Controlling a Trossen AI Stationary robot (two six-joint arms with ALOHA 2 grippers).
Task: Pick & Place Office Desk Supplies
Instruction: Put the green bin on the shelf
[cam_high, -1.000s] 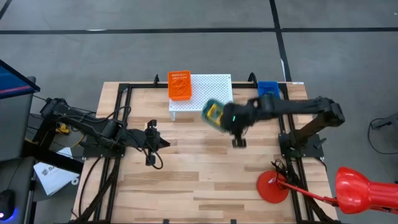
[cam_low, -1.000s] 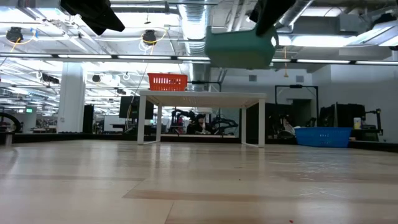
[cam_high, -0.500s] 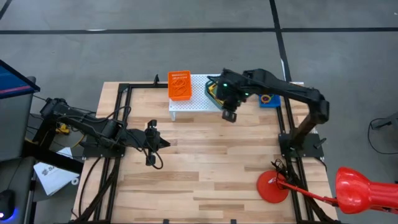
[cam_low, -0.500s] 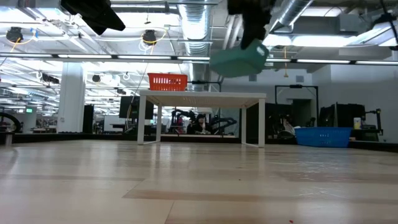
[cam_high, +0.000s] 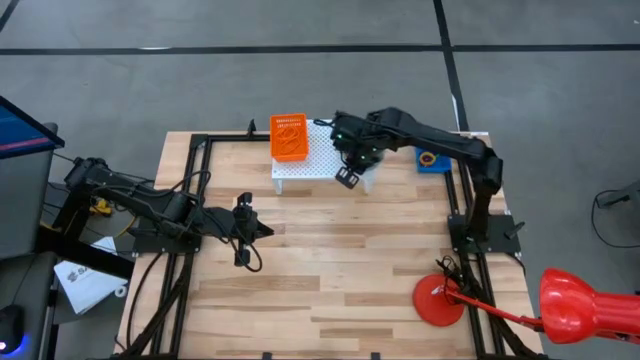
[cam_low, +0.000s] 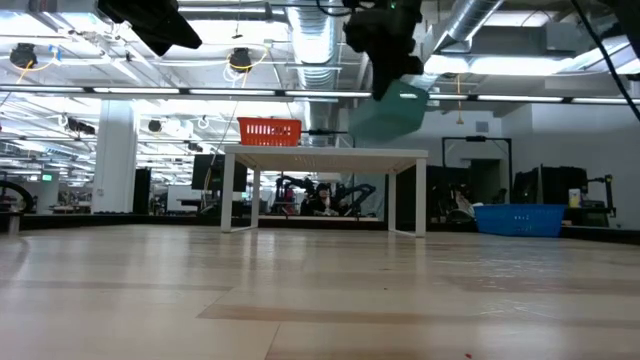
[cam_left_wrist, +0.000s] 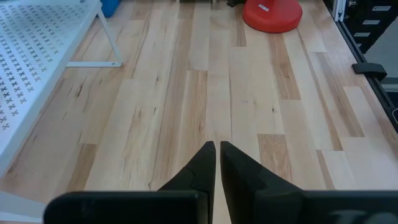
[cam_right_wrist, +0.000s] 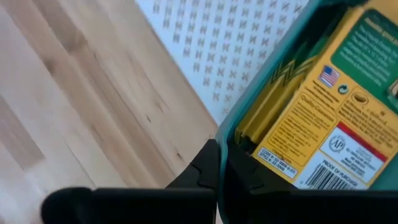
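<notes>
Right gripper (cam_right_wrist: 219, 150) hangs above the white perforated stand (cam_high: 315, 160), near the stand's edge that faces the middle of the table (cam_high: 330, 280). Its two dark fingers are pressed together on the rim of a teal tray (cam_low: 395, 115), pinching the thin wall between them. The tray dangles tilted from that one edge, clear of the stand's top and not touching it. Inside the tray lies a yellow-and-green crayon box (cam_right_wrist: 311, 137), its printed back and barcode showing. It leans against the tray's wall just beside the fingers. From the level of the table, the tray hangs over the right-hand part of the stand as I see it, a little higher than the stand's surface.

An orange basket (cam_high: 288, 137) sits on the stand at the corner away from the tray. A blue bin (cam_high: 432, 160) rests on the table just off the stand's other end, under the right arm. A red disc (cam_high: 438, 300) lies well apart from the stand, toward the table's near right corner.

Left gripper (cam_left_wrist: 217, 149) waits high over bare wood, well away from the stand toward the left arm's side, its fingers pressed together on nothing.
</notes>
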